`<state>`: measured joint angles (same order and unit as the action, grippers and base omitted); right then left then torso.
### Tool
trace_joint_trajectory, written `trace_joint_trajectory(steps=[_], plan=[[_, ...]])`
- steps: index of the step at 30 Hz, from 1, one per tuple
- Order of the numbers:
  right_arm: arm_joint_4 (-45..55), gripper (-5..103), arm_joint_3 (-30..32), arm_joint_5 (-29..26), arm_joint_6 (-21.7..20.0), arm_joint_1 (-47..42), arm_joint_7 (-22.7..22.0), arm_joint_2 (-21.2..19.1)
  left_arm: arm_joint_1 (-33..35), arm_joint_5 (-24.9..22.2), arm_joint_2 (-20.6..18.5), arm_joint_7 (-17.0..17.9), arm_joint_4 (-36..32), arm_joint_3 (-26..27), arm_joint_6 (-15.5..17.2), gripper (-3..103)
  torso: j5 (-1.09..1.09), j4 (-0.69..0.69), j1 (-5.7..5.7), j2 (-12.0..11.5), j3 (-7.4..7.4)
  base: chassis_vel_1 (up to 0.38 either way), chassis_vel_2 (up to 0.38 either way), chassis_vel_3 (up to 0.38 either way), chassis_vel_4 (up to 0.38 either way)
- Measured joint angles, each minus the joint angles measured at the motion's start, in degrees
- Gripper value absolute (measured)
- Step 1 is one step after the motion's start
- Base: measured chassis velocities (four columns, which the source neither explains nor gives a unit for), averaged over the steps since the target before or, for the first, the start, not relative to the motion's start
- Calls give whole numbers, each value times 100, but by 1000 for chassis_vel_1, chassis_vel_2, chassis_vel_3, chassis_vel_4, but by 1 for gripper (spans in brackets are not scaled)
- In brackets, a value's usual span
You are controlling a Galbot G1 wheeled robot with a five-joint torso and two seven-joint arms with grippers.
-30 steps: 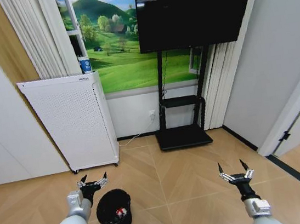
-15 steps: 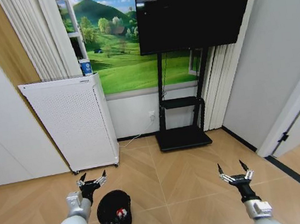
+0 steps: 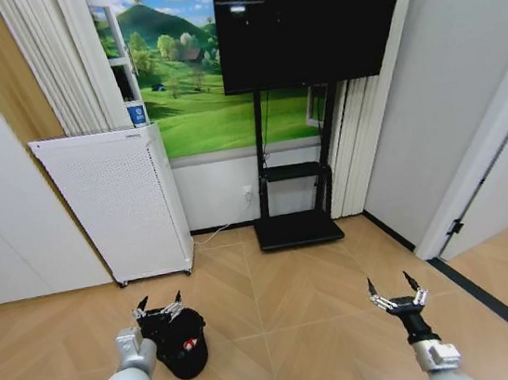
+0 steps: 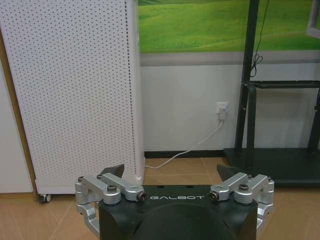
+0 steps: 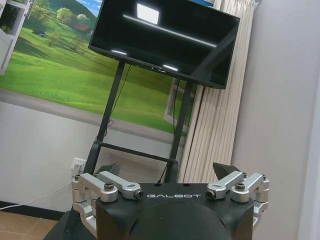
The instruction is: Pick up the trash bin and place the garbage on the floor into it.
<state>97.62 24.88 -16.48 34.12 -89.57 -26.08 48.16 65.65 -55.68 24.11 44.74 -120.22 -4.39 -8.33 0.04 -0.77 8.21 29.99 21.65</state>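
**Both grippers raised and empty, bin on the floor by the left one**

Nearest the camera in the head view, the left gripper point(image 3: 158, 308) is held low over the wooden floor point(image 3: 283, 336), fingers spread wide with nothing between them. The right gripper point(image 3: 397, 292) is held at the same height on the other side, well apart from it, fingers likewise spread and empty.

The trash bin point(image 3: 182, 344) stands on the floor, overlapped by the left gripper in this view; whether they touch cannot be told. Inside the bin lies a red-and-white piece of garbage point(image 3: 189, 345).

Farther off, the white perforated appliance point(image 3: 115, 204) stands against the wall with a cable point(image 4: 187, 149) running from it to a wall socket point(image 4: 222, 109). Beyond the right gripper the TV stand point(image 3: 294, 199) carries a dark screen point(image 3: 306, 16) before the landscape mural point(image 3: 193, 85).
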Motion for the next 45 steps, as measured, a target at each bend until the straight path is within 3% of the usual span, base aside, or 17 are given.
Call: trace_joint_trajectory(steps=[10,20,39,45], plan=[[77,100,96,59,84,-173,77,-5,32,4,-85,10,-33,21,-7,100,-8,1,-3,-13,-7,233,-279,-224,261],[-81,100,42,-20,131,-242,222,-264,94,12,-75,18,2,25,-37,100,-5,0,-9,-21,-14,293,-260,-300,252],[-222,100,0,127,111,-233,228,-79,65,114,86,-17,185,-95,-98,100,-3,0,-13,-25,-21,278,-280,-277,278],[-312,100,-15,228,113,-216,288,-3,97,172,137,-35,221,-115,-123,100,-2,0,-13,-28,-20,26,-91,-80,123]])
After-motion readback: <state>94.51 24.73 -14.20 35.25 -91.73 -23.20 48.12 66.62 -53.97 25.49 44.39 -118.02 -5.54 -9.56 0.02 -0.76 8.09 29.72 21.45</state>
